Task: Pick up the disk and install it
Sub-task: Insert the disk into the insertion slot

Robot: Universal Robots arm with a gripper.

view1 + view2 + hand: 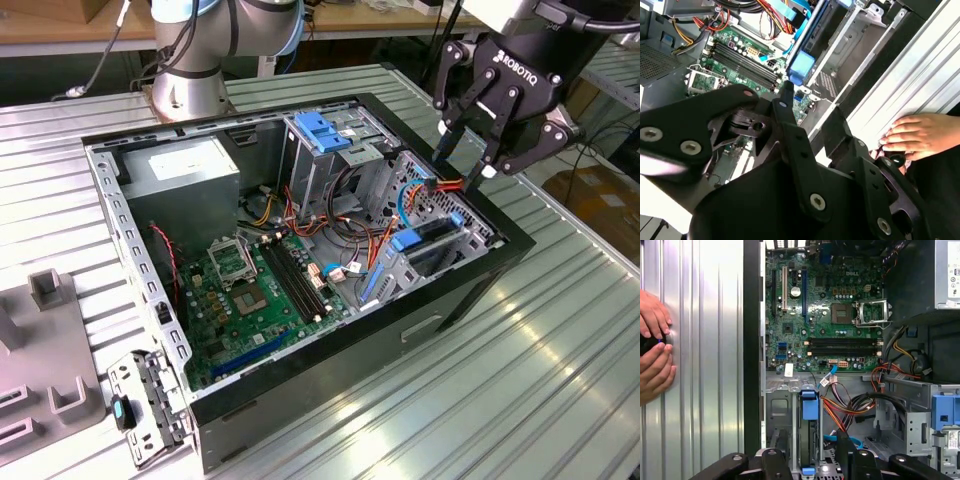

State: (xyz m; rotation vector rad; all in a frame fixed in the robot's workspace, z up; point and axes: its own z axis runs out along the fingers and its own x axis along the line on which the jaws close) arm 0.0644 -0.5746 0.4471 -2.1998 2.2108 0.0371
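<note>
I see the disk, the flat silver-metal hard drive in its blue plastic carrier frame (809, 407), standing on its thin edge in the grey metal drive bay at the front corner of the case. From here it looks seated in its slot rather than loose, though I can't tell how deep it sits. Its long axis runs towards the case wall on the exterior view's right, with blue frame tabs marking both ends. Straight above it, and apart from it, hangs my black two-fingered gripper (467, 165), fingers partly spread with nothing between them and tips pointing down into the bay. In the first wrist view the two fingers stand one to each side of the drive's narrow edge, so the spread goes across its thickness, not along its length, and that's the line-up that matters. Just beside the disk a bundle of orange and red wires (840, 412) loops through the bay, near one finger. Further in lies the green motherboard (250, 290), and the grey metal power-supply box (185, 170) sits at the far corner. All of it is inside the open black computer case (470, 300) on the ribbed silver table (560, 390), where a person's hands (655, 367) rest well apart from the case.
</note>
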